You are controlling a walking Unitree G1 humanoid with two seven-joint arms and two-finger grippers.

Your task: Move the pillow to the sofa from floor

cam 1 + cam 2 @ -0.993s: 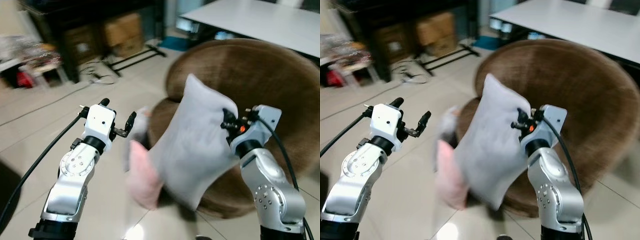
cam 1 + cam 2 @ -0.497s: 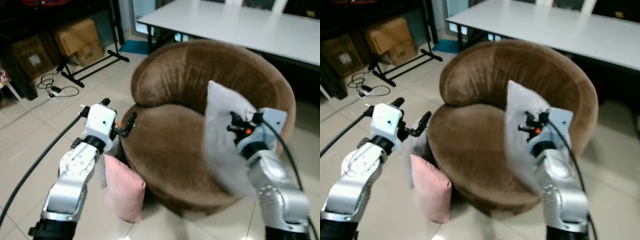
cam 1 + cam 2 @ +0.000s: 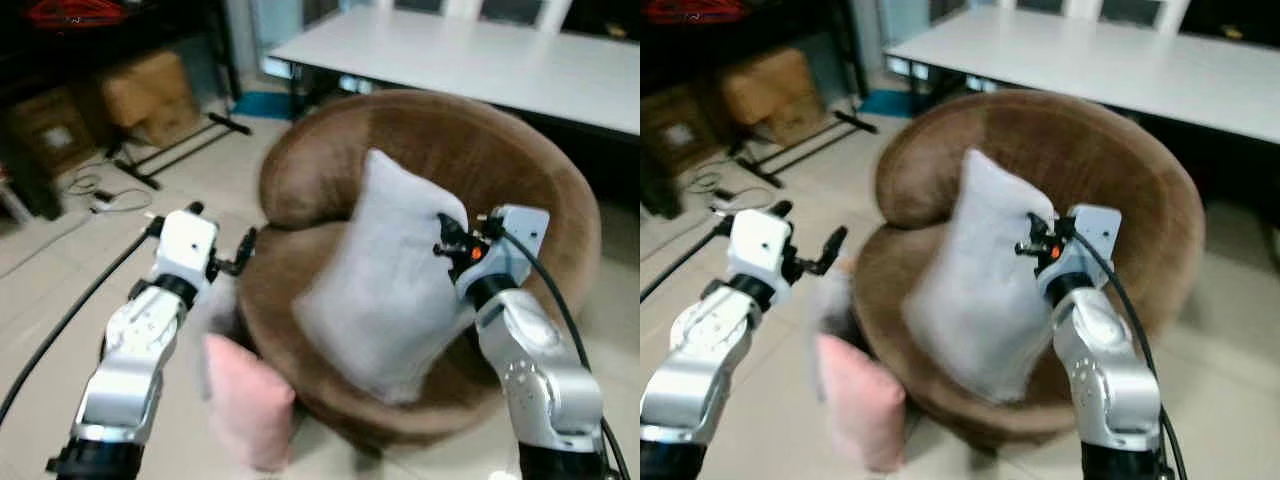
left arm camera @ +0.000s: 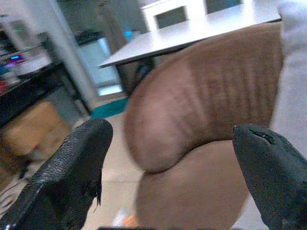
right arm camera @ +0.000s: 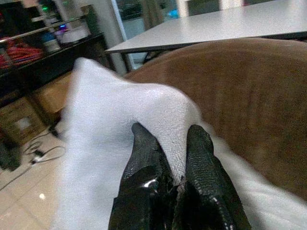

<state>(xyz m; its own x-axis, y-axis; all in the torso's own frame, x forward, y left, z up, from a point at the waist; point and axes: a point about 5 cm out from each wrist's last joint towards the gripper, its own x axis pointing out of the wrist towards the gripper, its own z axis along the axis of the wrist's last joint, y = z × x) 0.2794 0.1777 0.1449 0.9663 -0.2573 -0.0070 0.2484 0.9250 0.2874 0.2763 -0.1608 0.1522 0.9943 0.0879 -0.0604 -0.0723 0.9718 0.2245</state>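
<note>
A pale grey pillow hangs over the seat of the round brown sofa chair. My right gripper is shut on the pillow's upper corner. The pillow's lower end reaches the front of the seat. My left gripper is open and holds nothing; it hovers at the chair's left side, with its fingers spread wide towards the chair's rounded back. A pink pillow leans on the floor against the chair's front left.
A long white table stands behind the chair. Cardboard boxes and a dark shelf sit at the back left, with a black stand's legs and cables on the tiled floor. A black cable trails from my left arm.
The grey pillow, still held in my right gripper, has swung left across the chair's seat. The camera has shifted a little; the left arm has moved too.
</note>
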